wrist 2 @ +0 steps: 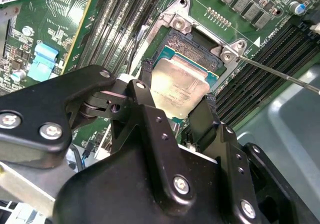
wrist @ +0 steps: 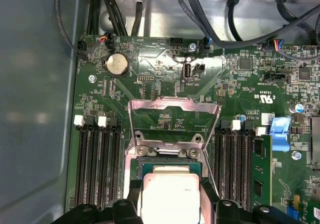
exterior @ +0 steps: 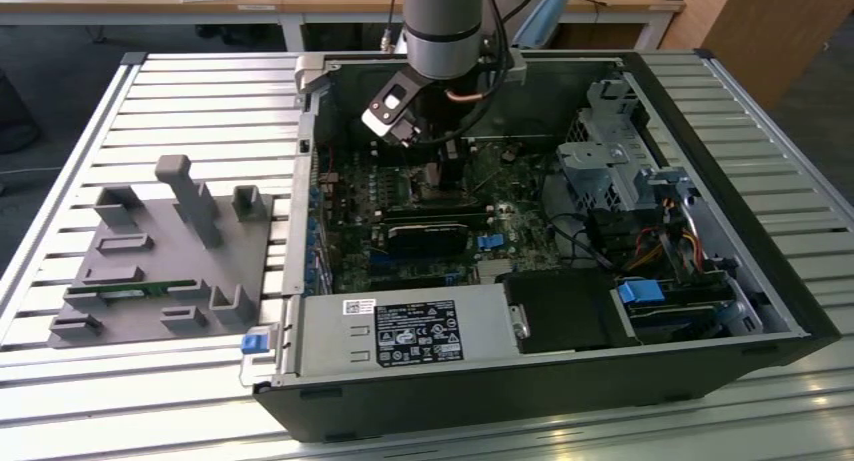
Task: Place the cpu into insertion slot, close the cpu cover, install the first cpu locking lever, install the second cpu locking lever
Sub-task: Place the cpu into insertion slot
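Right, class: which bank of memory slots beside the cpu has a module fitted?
The bank by the blue clip: a green module stands in its outer slot; the other bank has bare slots.

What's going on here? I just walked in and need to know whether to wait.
The robot's gripper is inside the open computer case, its fingers closed on the cpu, which sits at the insertion slot. The cpu cover stands flipped open at the slot's edge. Whether the chip is fully seated cannot be told.
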